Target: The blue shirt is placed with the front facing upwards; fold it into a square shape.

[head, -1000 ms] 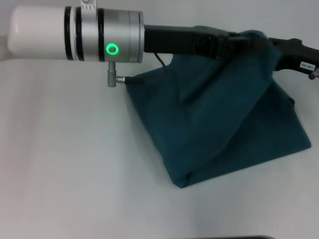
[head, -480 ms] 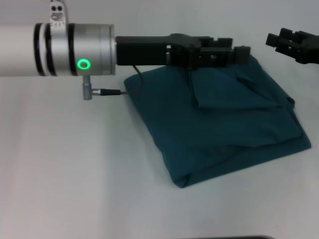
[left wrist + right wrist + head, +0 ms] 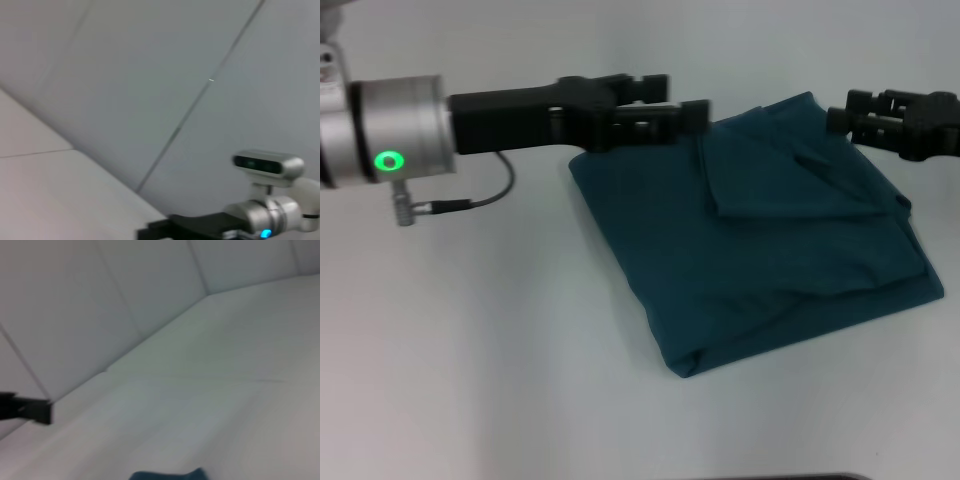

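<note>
The blue shirt [image 3: 770, 270] lies folded into a rough square on the white table [image 3: 470, 350], plain teal side up, with a smaller folded flap on its far part. My left gripper [image 3: 686, 98] hovers open over the shirt's far left corner and holds nothing. At the shirt's far right corner my right gripper [image 3: 840, 110] is open too, clear of the cloth. In the right wrist view only a sliver of the blue shirt [image 3: 165, 474] shows. No lettering is visible.
The left arm's silver wrist with a green light [image 3: 388, 160] and a dangling cable [image 3: 470, 200] reach in over the table's left side. Pale wall panels and the white table fill most of both wrist views. The right arm's wrist camera [image 3: 267, 164] shows in the left wrist view.
Both grippers let go of the lifted fold, which dropped flat onto the shirt. The left arm has since pulled back to the left; the right gripper stays near the far right corner.
</note>
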Tool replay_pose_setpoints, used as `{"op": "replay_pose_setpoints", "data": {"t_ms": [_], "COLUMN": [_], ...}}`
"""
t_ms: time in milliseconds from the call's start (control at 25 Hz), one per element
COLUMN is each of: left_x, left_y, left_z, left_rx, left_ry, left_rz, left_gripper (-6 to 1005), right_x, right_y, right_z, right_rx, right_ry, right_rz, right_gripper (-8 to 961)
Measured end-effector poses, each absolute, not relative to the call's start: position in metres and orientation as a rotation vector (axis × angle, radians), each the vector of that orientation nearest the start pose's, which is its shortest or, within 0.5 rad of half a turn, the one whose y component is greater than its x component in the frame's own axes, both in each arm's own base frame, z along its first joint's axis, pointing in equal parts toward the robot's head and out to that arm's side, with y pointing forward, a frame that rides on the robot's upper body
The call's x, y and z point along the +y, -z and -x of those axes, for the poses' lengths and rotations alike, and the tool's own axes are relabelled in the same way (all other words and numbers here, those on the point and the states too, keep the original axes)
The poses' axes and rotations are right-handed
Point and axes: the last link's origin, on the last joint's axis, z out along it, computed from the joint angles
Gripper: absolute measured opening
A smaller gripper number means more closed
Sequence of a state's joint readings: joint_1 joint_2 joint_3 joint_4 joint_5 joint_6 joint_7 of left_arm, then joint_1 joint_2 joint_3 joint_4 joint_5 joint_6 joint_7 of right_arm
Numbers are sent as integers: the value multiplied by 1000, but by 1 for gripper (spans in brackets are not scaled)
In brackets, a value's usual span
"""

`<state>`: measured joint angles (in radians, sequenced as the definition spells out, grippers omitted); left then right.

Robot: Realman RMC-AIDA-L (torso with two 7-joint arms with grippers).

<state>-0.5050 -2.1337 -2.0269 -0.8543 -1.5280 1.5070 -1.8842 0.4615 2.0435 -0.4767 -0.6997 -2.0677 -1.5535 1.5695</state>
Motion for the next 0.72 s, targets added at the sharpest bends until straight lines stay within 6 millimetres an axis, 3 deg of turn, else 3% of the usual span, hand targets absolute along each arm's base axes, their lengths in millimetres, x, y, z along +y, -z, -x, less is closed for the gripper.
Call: {"op": "replay_pose_setpoints", "data": {"t_ms": [160, 320, 720], "left_x": [329, 326, 323], "left_y": [9, 3, 0], "left_z": [200, 215, 228], "left_rx": [-1039, -1058, -1085], "left_ry": [1008, 1000, 978], "left_rz": [2710, 2656, 2614], "left_gripper": [968, 969, 969], "right_x": [317, 316, 323], "right_y": [-41, -29, 3], "right_z": [-306, -302, -276], "right_rx": [1001, 992, 959], "right_ry": [-671, -600, -511], "right_rz": [2534, 2609, 2775], "right_gripper": [571, 568, 569]}}
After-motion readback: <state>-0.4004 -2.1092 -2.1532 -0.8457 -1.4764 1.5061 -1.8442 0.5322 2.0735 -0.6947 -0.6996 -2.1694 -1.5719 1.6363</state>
